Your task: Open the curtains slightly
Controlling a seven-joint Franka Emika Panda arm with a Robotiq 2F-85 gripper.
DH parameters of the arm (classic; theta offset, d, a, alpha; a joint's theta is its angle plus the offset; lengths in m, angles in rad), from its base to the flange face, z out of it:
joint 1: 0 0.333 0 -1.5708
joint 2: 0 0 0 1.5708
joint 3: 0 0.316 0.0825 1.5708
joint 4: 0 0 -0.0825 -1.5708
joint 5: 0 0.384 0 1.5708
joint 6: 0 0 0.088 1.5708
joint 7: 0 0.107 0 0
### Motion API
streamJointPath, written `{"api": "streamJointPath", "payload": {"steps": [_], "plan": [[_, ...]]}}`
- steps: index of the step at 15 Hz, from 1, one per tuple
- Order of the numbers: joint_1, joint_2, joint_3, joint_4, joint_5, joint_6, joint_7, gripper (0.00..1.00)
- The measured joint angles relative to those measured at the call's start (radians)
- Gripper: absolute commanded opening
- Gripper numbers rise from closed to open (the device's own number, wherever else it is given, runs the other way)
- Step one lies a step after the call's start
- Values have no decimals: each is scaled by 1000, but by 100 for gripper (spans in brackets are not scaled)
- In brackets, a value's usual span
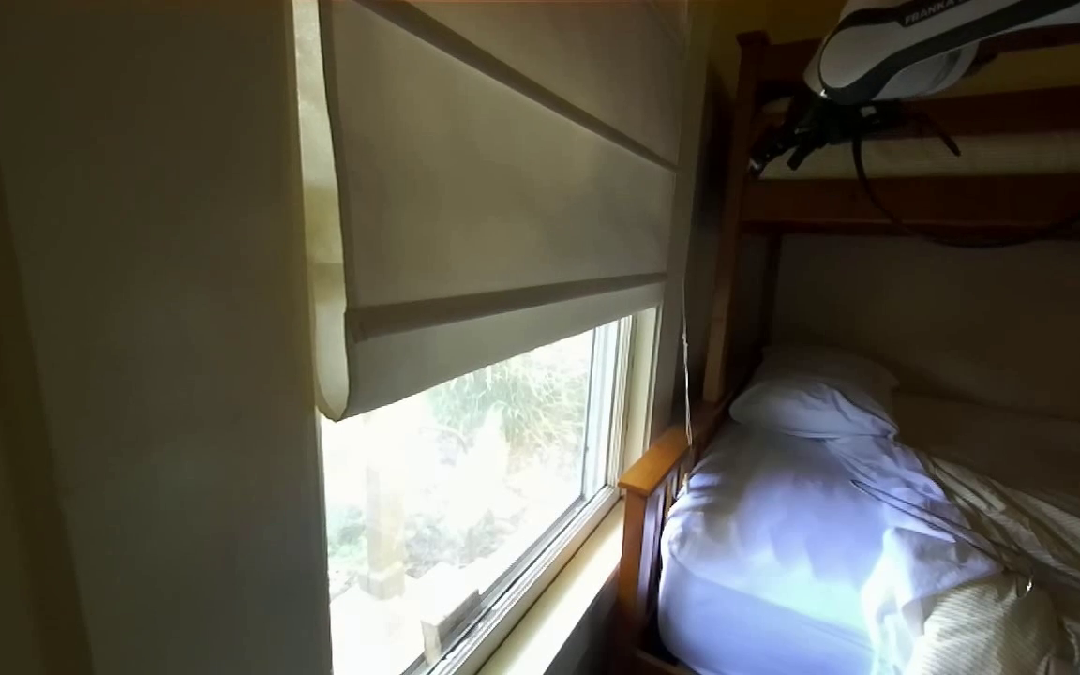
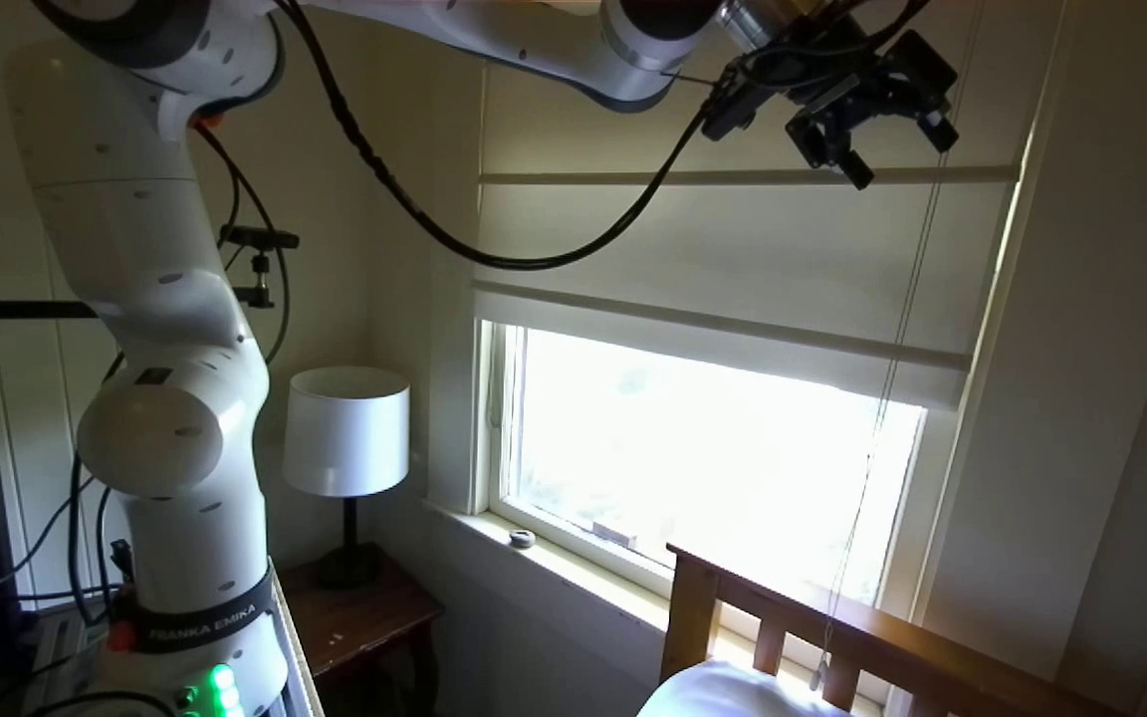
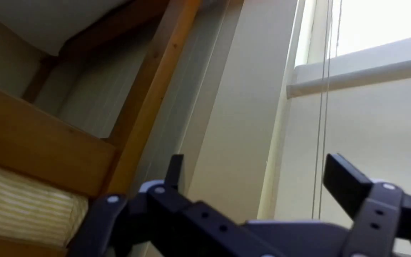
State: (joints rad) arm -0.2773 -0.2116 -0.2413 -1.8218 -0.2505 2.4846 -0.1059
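The curtains are one wide flat beige shade, seen in both exterior views (image 1: 502, 187) (image 2: 693, 244), with horizontal fold lines and a straight bottom hem. It covers the upper part of the window; the glass below it is bare. In the wrist view the shade (image 3: 380, 125) fills the right side, with its hem toward the top. My gripper (image 2: 899, 156) is up in front of the shade's upper part near its side edge. In the wrist view the gripper (image 3: 255, 171) has its fingers wide apart with nothing between them. It also shows small and dark in an exterior view (image 1: 777, 155).
A thin double cord (image 2: 872, 458) hangs in front of the shade; it shows beside one finger in the wrist view (image 3: 321, 142). A wooden bunk bed (image 1: 657, 464) with white bedding (image 1: 784, 525) stands by the window. A lamp (image 2: 347, 428) stands near the arm's base.
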Motion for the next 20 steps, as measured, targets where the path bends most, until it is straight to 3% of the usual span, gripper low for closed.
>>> {"api": "streamJointPath", "payload": {"steps": [10,14,20], "plan": [[-4,16,-13,24,8,32,1,100],[3,114,-41,198,63,72,-79,100],[32,301,-4,483,333,50,-365,100]]}}
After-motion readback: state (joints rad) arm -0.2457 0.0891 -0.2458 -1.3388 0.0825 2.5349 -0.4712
